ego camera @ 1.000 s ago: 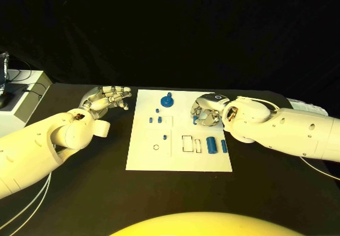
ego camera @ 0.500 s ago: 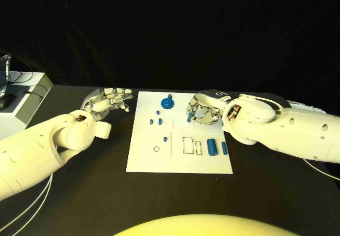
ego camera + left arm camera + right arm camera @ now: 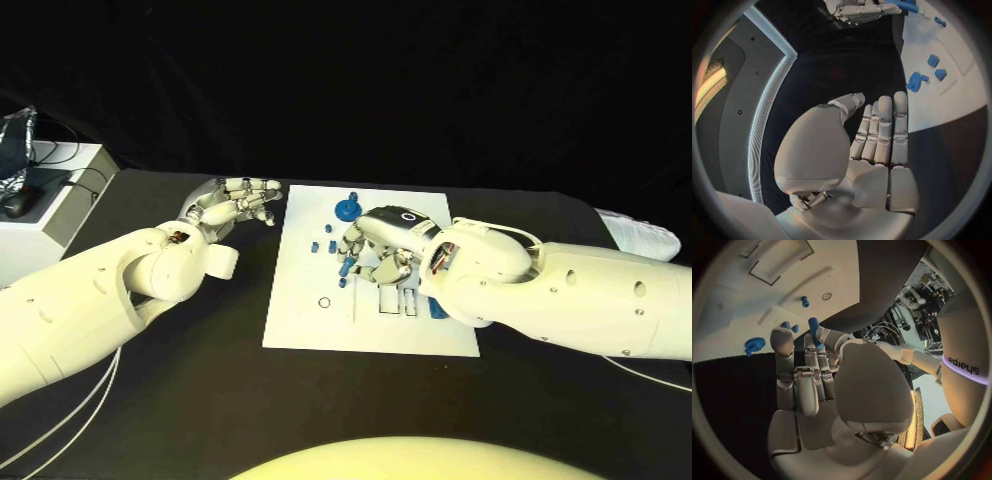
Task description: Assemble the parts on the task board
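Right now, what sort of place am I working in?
Likely a robotics lab bench: a black table against black backdrop, a white task board with small blue parts, and electronics with cables on a side stand.

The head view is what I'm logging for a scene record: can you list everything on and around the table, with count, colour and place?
Task board: one, white, middle of the black table.
Knob-shaped part: one, blue, far end of the board.
Small parts: several, blue, on the board's left half, beside the right hand.
Cylinder part: one, blue, pinched in the right hand's fingers above the board.
Ring mark: one, dark, on the board's left side.
Box: one, white, at the table's left edge.
Left hand: silver, holding nothing, fingers nearly straight, just left of the board's far corner.
Right hand: silver, over the board's middle.
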`<state>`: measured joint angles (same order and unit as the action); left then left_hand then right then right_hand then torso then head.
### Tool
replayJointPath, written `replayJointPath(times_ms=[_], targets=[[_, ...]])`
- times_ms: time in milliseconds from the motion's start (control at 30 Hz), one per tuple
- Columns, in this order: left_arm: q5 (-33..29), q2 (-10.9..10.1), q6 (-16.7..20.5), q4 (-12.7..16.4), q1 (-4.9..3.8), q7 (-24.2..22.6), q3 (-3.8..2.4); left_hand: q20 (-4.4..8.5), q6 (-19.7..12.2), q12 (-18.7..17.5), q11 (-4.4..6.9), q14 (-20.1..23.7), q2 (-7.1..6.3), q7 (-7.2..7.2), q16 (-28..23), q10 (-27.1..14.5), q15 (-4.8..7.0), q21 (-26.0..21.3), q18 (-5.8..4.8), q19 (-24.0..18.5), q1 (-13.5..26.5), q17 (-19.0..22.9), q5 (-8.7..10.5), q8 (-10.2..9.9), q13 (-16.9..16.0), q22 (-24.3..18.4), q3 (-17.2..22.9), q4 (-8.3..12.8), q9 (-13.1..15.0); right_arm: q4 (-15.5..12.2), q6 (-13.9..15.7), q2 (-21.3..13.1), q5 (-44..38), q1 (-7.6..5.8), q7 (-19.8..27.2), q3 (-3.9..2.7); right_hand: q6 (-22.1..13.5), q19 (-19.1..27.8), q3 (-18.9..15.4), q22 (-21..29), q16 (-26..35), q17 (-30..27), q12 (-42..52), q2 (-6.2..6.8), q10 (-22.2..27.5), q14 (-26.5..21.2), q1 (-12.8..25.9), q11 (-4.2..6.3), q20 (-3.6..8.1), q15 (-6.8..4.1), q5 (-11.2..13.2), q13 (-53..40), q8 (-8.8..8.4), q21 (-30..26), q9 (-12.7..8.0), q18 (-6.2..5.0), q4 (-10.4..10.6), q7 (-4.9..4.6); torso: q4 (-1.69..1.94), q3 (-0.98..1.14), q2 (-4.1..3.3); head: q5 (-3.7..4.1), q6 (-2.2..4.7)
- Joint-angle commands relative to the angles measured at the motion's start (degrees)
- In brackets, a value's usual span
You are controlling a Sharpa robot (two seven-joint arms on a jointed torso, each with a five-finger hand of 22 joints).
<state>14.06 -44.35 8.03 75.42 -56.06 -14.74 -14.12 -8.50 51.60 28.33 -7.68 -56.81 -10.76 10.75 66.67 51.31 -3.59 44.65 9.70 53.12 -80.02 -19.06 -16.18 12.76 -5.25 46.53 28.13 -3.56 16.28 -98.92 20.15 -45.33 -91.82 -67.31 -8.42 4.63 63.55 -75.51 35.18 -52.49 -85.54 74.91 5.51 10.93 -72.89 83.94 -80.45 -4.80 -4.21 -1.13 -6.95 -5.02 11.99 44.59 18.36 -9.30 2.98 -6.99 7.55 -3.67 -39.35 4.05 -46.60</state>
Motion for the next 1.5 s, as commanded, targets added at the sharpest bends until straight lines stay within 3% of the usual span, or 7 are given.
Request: replayJointPath(times_ms=[33,333,567,767,1500], targets=[[-0.32,0.42,-0.79,-0.11,0.02,-0.47,-0.06,-0.21,-0.39,-0.15,0.03,0.39,0.22,0.17,-0.25,-0.36,0.18,-0.35,0.78,-0.34,-0.33,-0.08,0.0,-0.08,0.07,-0.06,-0.16,0.06,-0.06,-0.02,1.63,1.65,-5.65,1.05,-0.67,0.12,0.46,-0.06,0.41,0.08,-0.13,0.88,-0.09,-1.91,-2.37,3.18,-1.62,1.82,0.13,-0.39,-0.2,-0.15,0.19,-0.19,0.86,0.57,-0.06,-0.12,0.06,-0.08,0.16,-0.71,0.02],[-0.33,0.72,-0.81,-0.25,0.02,-0.48,-0.06,-0.23,-0.41,-0.12,0.02,0.39,0.22,0.19,-0.25,-0.38,0.16,-0.37,0.77,-0.34,-0.26,-0.08,0.01,-0.07,0.06,-0.06,-0.2,0.01,-0.07,1.88,0.24,5.64,-9.0,3.31,-1.11,0.6,0.39,-0.03,0.56,0.13,-0.1,0.79,-0.18,-1.9,-2.37,3.16,-1.64,1.78,0.15,-0.39,-0.31,-0.15,0.23,-0.3,0.93,0.56,-0.21,-0.17,-0.08,-0.11,-0.04,-1.53,0.33],[-0.33,0.63,-0.81,-0.21,0.02,-0.46,-0.06,-0.23,-0.41,-0.12,0.02,0.39,0.22,0.19,-0.25,-0.38,0.16,-0.37,0.77,-0.34,-0.26,-0.08,0.01,-0.07,0.06,-0.06,-0.2,0.01,-0.07,3.55,-0.89,7.19,-10.37,4.19,-1.51,1.0,0.38,0.04,0.6,0.28,-0.07,0.68,-0.2,-1.89,-2.36,3.14,-1.64,1.77,0.15,-0.39,-0.35,-0.15,0.24,-0.5,0.95,0.52,-0.25,-0.19,0.12,-0.08,-0.08,-1.76,-0.11],[-0.33,0.43,-0.76,-0.19,0.02,-0.42,-0.06,-0.23,-0.41,-0.12,0.02,0.39,0.22,0.19,-0.25,-0.38,0.16,-0.37,0.77,-0.34,-0.26,-0.08,0.01,-0.07,0.06,-0.06,-0.2,0.01,-0.07,4.19,-1.27,7.8,-11.99,4.49,-1.98,1.11,0.33,0.07,0.69,0.34,-0.08,0.71,-0.26,-1.89,-2.37,3.15,-1.61,1.74,0.16,-0.37,-0.42,-0.16,0.27,-0.6,0.99,0.51,-0.33,-0.23,0.08,-0.11,-0.05,-2.19,-0.3],[-0.33,0.13,-0.75,-0.22,0.02,-0.4,-0.06,-0.25,-0.45,-0.03,0.01,0.39,0.26,0.19,-0.24,-0.43,0.15,-0.4,0.78,-0.34,-0.24,-0.1,0.0,-0.05,0.06,-0.08,-0.21,-0.04,-0.09,4.51,-2.98,7.61,-14.25,4.68,-2.66,1.3,0.32,0.02,0.77,0.14,-0.12,0.84,-0.31,-1.84,-2.43,3.18,-1.56,1.73,0.16,-0.36,-0.46,-0.18,0.34,-0.4,1.07,0.56,-0.45,-0.24,0.0,-0.06,-0.03,-2.19,-0.71]])
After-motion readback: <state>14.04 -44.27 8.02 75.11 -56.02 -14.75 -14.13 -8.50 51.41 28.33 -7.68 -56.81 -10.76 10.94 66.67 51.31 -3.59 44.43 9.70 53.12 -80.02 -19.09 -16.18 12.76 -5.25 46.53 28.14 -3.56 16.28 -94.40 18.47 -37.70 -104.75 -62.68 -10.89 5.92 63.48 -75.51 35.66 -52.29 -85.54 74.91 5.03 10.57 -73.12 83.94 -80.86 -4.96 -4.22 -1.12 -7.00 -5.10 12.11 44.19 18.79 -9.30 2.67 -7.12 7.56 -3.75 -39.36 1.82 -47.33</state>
